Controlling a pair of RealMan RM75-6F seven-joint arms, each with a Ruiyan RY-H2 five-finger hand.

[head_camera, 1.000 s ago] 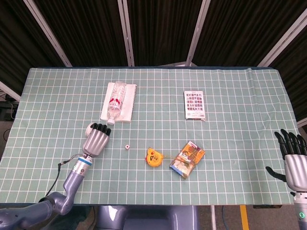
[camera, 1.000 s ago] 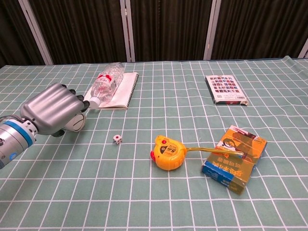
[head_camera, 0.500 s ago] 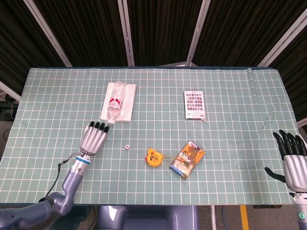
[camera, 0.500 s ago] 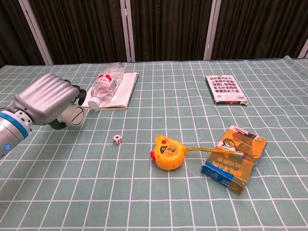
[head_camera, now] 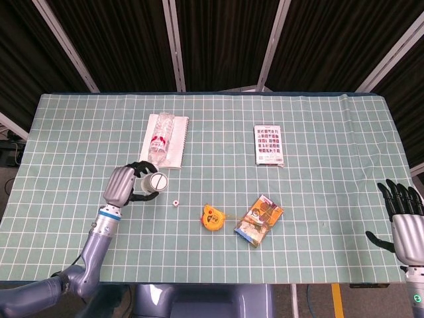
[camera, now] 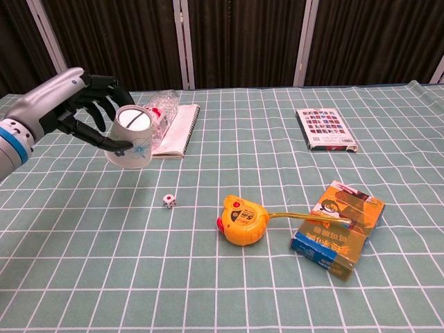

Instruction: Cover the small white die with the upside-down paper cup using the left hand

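The small white die (head_camera: 175, 203) (camera: 169, 200) lies on the green checked cloth, left of the tape measure. My left hand (head_camera: 127, 185) (camera: 78, 104) holds the white paper cup (head_camera: 154, 183) (camera: 131, 137) lifted off the table, up and to the left of the die. The cup is tilted, its closed base turned toward the cameras. My right hand (head_camera: 405, 222) hovers open at the table's right edge, far from the die; it appears only in the head view.
A clear water bottle (head_camera: 159, 136) (camera: 154, 119) lies on a notebook (head_camera: 173, 142) just behind the cup. A yellow tape measure (head_camera: 211, 216) (camera: 241, 218) and a snack packet (head_camera: 259, 218) (camera: 340, 227) sit right of the die. A card box (head_camera: 269, 145) (camera: 326, 130) lies further back.
My left hand has risen off the table and turned, so the paper cup it holds, hidden before behind the hand, now shows clear of the cloth. The right hand stays put.
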